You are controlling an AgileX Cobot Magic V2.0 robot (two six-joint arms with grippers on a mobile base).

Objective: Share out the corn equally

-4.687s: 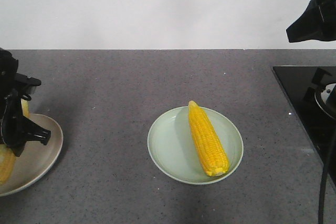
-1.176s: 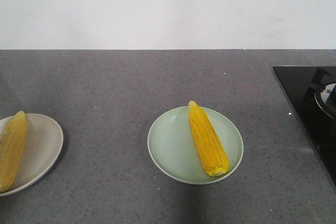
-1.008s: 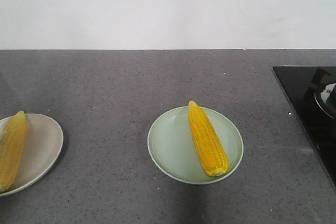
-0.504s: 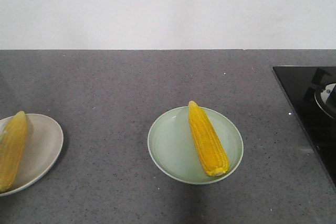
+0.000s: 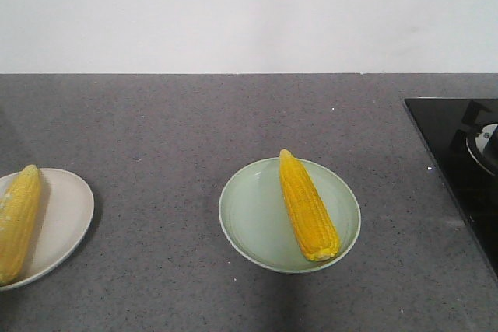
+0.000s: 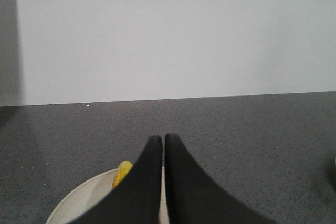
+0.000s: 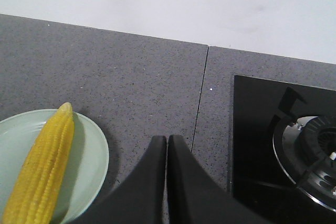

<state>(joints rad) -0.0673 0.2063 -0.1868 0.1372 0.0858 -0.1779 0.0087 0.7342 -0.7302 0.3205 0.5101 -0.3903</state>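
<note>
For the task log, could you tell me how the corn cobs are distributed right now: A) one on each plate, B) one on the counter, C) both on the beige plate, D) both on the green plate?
A: one corn cob lies on the green plate, another cob on the beige plate.

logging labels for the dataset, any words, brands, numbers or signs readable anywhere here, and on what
None: no view shows any readable text.
Corn and green plate: no print.
Corn and beige plate: no print.
Counter and wall: no writing.
Stove: black glass and a burner, no legible marks.
Left gripper and right gripper: plain black, shut.
</note>
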